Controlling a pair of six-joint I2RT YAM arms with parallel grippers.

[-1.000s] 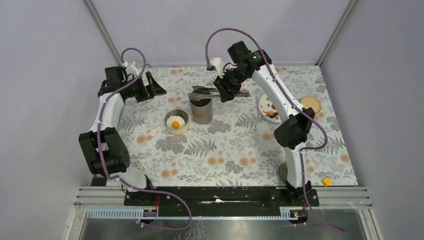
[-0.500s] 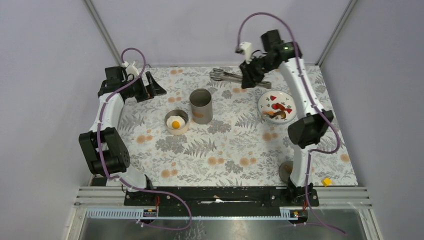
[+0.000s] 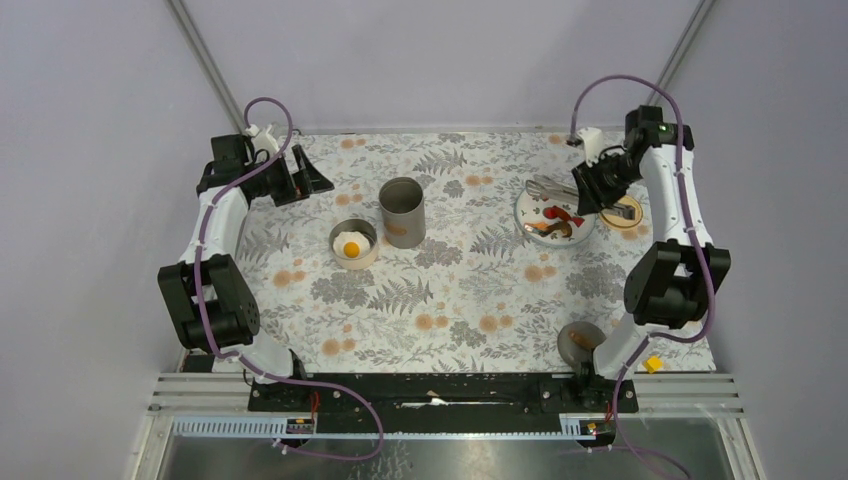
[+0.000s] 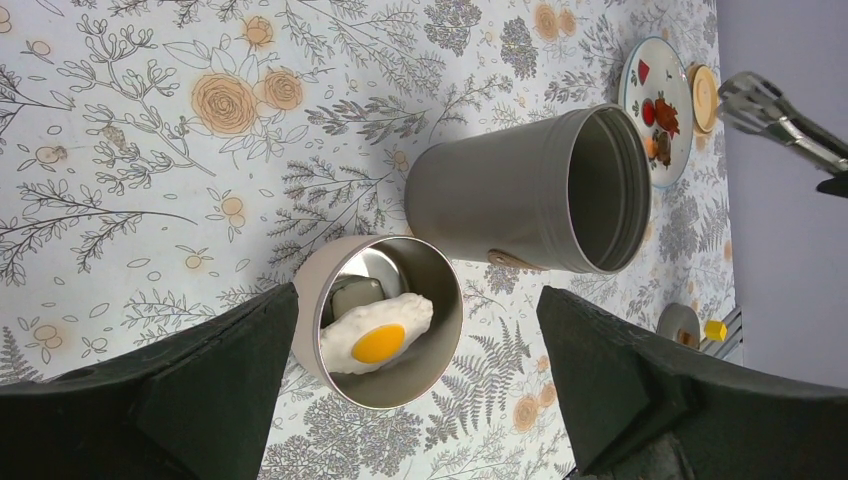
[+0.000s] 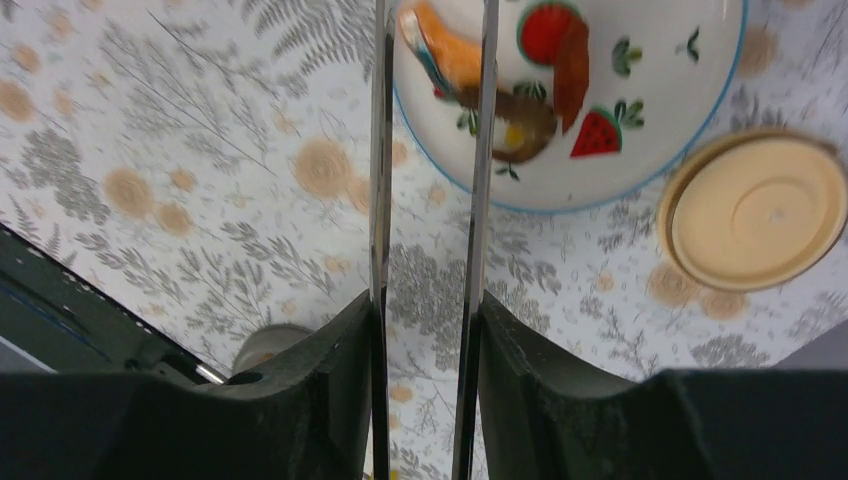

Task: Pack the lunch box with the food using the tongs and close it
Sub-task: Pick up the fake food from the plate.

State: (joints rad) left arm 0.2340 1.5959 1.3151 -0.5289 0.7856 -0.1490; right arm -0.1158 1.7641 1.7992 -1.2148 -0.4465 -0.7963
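Overhead, left-wrist and right-wrist views of a floral-patterned worktop (image 3: 450, 290). The right tool (image 3: 592, 188) is seen in the upper right of the overhead view, clenched on the tongs (image 3: 546, 186). In the right-wrist view the two thin silver arms of the tongs are seen pressed between the dark fingers (image 5: 330, 400) at the bottom of the frame and run upward, slightly apart, to the top edge. The tips are cut off there, so contact with anything below cannot be judged. Under the tongs lies the white plate (image 3: 520, 212), on which the small red and orange-brown pieces (image 3: 553, 222) are gathered; in the right-wrist view an orange piece (image 5: 445, 55) appears between the two arms, with a red piece (image 5: 550, 30) and a brown piece (image 5: 525, 120) just to its right. A round beige lid (image 3: 622, 210) rests just beside the plate on its right. The fried egg (image 3: 351, 245) is found left of centre in the overhead view, lying inside a short round cup (image 3: 335, 240). Just beside the cup, toward the upper right, a tall grey cylinder (image 3: 402, 212) stands upright with its mouth open. The left tool (image 3: 303, 176) is placed in the upper left of the overhead view, released with its fingers spread wide and nothing between them. In the left-wrist view the cup and the cylinder are framed between those fingers, well apart from them. A small grey disc (image 3: 580, 340) lies in the lower right of the overhead view, near the base of the right arm.
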